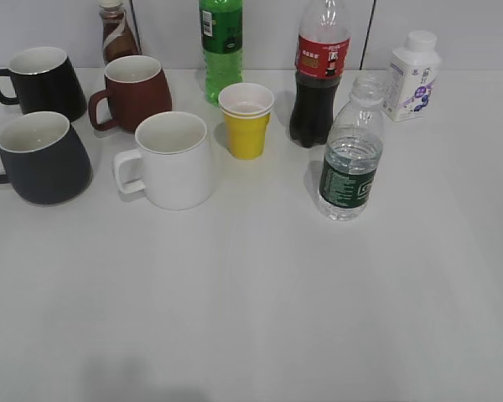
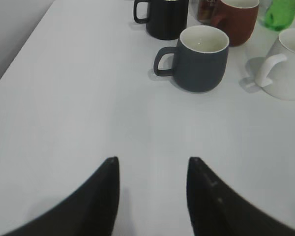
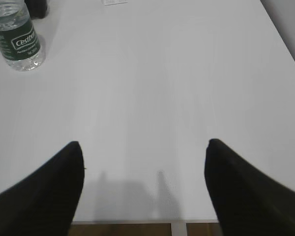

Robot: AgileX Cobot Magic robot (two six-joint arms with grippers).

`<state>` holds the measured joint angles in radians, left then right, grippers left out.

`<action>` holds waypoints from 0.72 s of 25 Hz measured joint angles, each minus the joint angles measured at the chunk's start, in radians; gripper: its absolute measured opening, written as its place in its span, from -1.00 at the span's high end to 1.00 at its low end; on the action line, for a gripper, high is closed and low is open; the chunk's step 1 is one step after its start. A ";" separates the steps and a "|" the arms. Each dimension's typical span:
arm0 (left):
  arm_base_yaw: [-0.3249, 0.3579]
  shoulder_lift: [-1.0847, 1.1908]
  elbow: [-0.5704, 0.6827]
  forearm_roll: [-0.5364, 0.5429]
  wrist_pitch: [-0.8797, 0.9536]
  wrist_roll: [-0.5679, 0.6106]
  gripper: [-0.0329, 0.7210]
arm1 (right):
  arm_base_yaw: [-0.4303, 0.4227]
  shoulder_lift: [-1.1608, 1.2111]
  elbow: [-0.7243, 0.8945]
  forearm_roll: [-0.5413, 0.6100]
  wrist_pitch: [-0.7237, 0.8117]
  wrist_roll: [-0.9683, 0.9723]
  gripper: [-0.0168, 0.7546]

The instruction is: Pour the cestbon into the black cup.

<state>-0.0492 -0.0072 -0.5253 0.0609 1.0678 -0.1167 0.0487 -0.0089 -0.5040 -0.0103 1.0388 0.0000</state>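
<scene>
- The surface (image 1: pixel 251 301) is big, white and holds everything.
- My right gripper (image 3: pixel 143 147) is spread wide, holding nothing.
- My left gripper (image 2: pixel 153 164) is parted too, empty.
- The black cup (image 1: pixel 40 157) is far left, upright.
- The cestbon (image 1: pixel 350 155) stands right of middle, just in front of the cola bottle (image 1: pixel 319 75).

exterior: cola bottle (image 1: pixel 320 75) and green soda bottle (image 1: pixel 221 46) tops cropped; dark grey cup (image 1: pixel 42 157) handle at left edge | right wrist: cestbon (image 3: pixel 17 37) neck out of frame | left wrist: small print on labels probably unreadable
</scene>
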 joint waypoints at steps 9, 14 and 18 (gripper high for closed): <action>0.000 0.000 0.000 0.000 0.000 0.000 0.01 | 0.000 0.000 0.000 0.000 0.000 0.000 -0.53; 0.000 0.000 0.000 0.000 0.000 0.000 0.01 | 0.000 0.000 0.000 0.000 0.000 0.000 -0.53; 0.000 0.000 0.000 0.000 0.000 0.000 0.01 | 0.000 0.000 0.000 0.000 0.000 0.000 -0.53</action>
<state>-0.0492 -0.0072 -0.5253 0.0609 1.0678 -0.1167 0.0487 -0.0089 -0.5040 -0.0103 1.0388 0.0000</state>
